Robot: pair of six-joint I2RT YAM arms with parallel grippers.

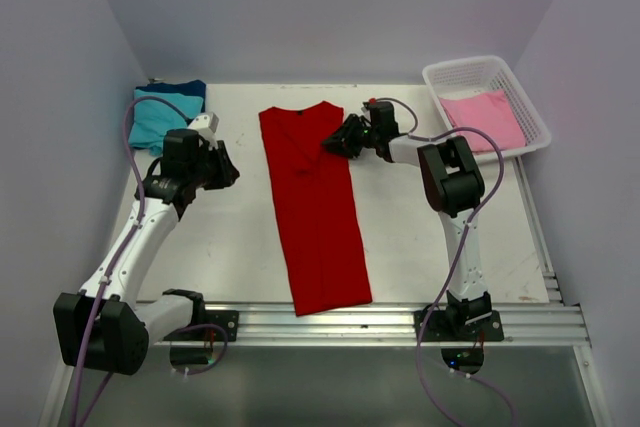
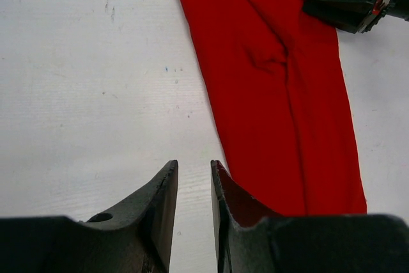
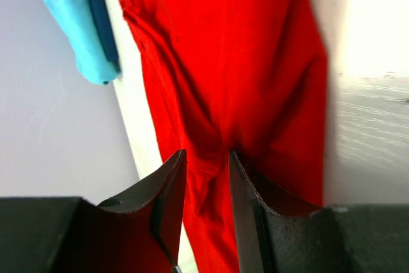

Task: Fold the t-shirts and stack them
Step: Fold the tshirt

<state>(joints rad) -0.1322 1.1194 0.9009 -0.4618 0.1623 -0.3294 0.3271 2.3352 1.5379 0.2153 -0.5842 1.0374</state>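
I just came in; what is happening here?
Two robot arms are folding t-shirts. The red t-shirt lies on the table as a long strip. The right gripper is at its collar end, jaws apart over the cloth; the left gripper hovers open beside it. The teal t-shirt and dark blue t-shirt lie far left; the pink t-shirt is in the basket.

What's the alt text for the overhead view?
A red t-shirt, folded into a strip, lies on a table, the right gripper over its edge, the left gripper beside it. Teal shirt far left; pink shirt in a basket far right.
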